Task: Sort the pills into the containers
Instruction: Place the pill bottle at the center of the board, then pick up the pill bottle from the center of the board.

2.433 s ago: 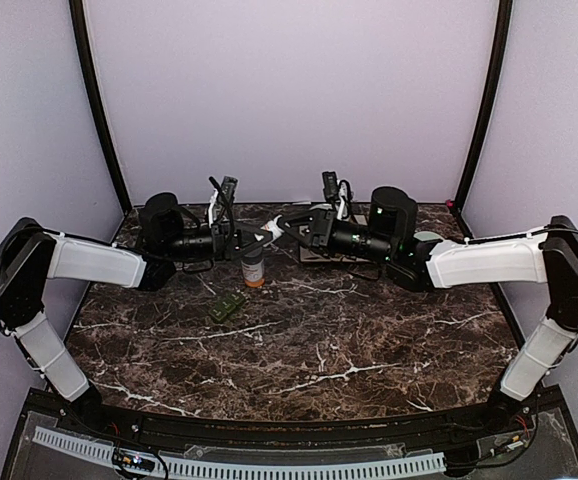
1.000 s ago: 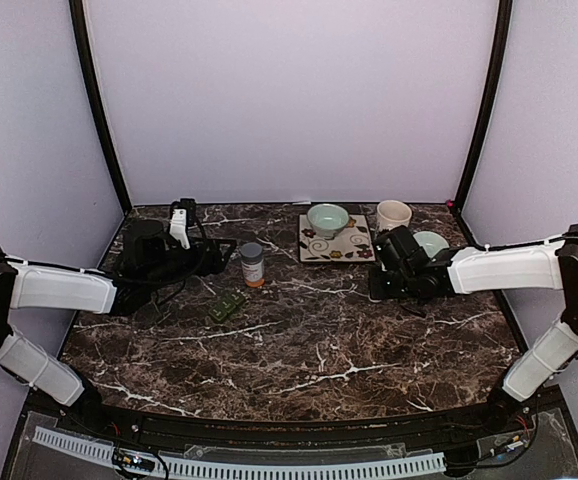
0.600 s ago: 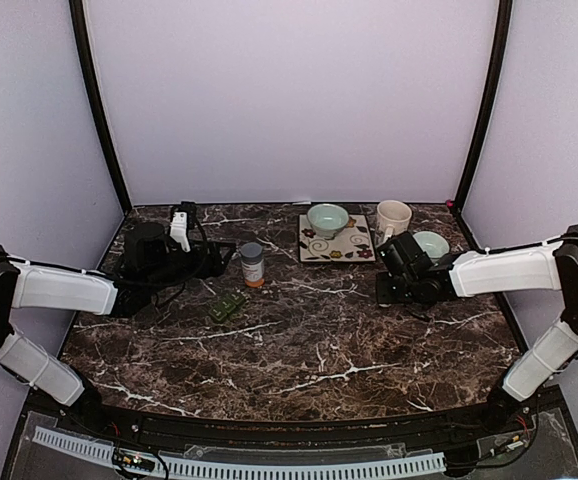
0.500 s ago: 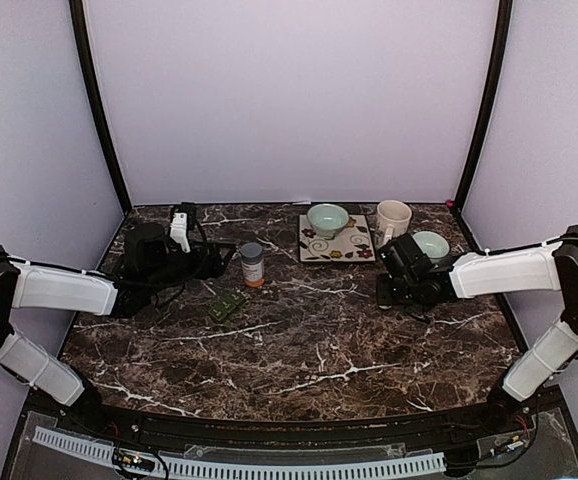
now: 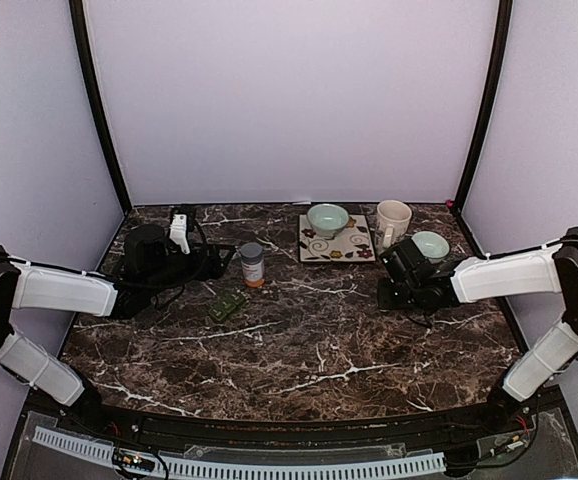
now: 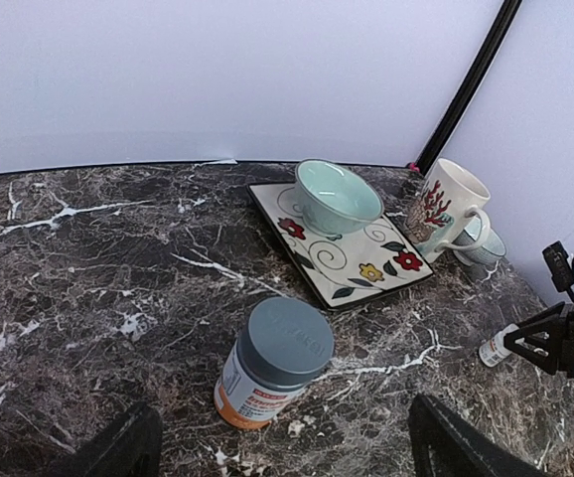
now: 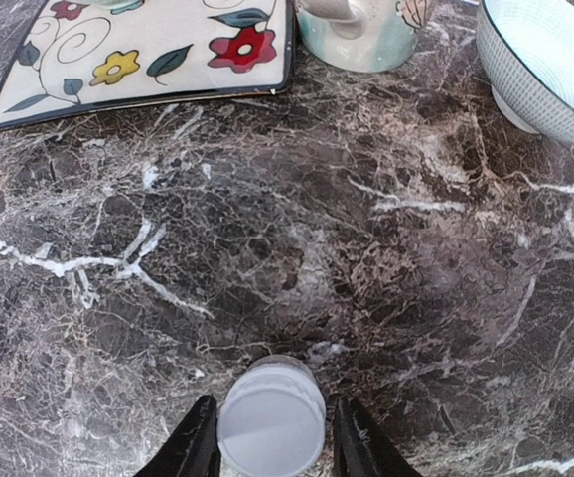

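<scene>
The dark green pill box (image 5: 227,306) lies closed on the marble table, left of centre. No pills show in any view. An amber bottle (image 5: 253,265) with a grey-white cap stands behind the box and also shows in the left wrist view (image 6: 272,363). My left gripper (image 5: 221,260) is open and empty, raised, its wide-apart fingers (image 6: 128,447) just short of the bottle. My right gripper (image 5: 394,293) is low over the table at the right, opening around a small white-topped vial (image 7: 270,417). This vial shows tilted in the left wrist view (image 6: 496,348).
A square flowered plate (image 5: 344,247) holding a pale green bowl (image 5: 326,218) sits at the back centre. A mug (image 5: 393,215) and a second bowl (image 5: 430,244) stand right of it, just behind my right gripper. Dark frame posts stand at the back corners.
Both grippers have pulled back from the amber bottle, where they met 2.4 s ago. Over the last second the right gripper has drifted slightly right; the left has barely moved.
</scene>
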{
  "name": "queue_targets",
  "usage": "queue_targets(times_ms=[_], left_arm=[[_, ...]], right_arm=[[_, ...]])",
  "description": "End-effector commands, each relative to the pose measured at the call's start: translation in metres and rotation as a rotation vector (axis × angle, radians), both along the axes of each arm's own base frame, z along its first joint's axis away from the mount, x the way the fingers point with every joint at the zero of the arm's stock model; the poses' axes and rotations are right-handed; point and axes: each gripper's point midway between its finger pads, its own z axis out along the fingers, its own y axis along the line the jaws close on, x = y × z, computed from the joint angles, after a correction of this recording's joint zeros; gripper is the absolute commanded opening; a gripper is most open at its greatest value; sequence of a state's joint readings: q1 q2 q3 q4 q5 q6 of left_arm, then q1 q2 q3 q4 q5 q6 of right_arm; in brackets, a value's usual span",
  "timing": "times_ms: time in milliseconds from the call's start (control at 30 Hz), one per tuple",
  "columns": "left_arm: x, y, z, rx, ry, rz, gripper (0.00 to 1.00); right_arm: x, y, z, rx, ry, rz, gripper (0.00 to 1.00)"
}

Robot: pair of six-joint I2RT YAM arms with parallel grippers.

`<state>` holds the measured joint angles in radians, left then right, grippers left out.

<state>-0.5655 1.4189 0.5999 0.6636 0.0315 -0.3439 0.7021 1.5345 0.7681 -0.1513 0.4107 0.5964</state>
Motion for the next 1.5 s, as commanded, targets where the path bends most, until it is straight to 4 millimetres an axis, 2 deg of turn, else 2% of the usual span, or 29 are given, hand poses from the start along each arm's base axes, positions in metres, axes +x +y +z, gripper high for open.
queue_targets(times_ms=[0,267,500,733,867,1000,1267,1467], left_arm=[[-0.003,0.003,0.011,-0.018,-0.033,0.006,0.89],[-0.004,0.007,0.013,-0.011,-0.037,0.027,0.89],[0.002,0.008,0.012,0.017,-0.02,0.044,0.89],[0.006,-0.014,0.012,0.135,-0.024,-0.082,0.92],[0.009,-0.027,0.009,0.194,-0.025,-0.16,0.94],[0.016,-0.038,-0.008,0.252,0.016,-0.212,0.95],[0.03,-0.046,-0.04,0.329,0.065,-0.237,0.96],[0.044,-0.054,-0.048,0.35,0.067,-0.239,0.96]], right_arm=[[-0.001,0.0,0.007,0.04,-0.021,-0.009,0.42],[-0.004,0.003,0.019,0.05,-0.043,0.001,0.48],[-0.002,0.014,0.059,0.042,-0.117,0.021,0.49],[0.001,0.029,0.102,0.037,-0.193,0.057,0.5],[0.005,0.042,0.117,0.043,-0.217,0.089,0.51],[0.008,0.054,0.123,0.043,-0.225,0.114,0.51],[0.01,0.067,0.13,0.064,-0.24,0.143,0.51],[0.013,0.073,0.13,0.068,-0.241,0.158,0.51]])
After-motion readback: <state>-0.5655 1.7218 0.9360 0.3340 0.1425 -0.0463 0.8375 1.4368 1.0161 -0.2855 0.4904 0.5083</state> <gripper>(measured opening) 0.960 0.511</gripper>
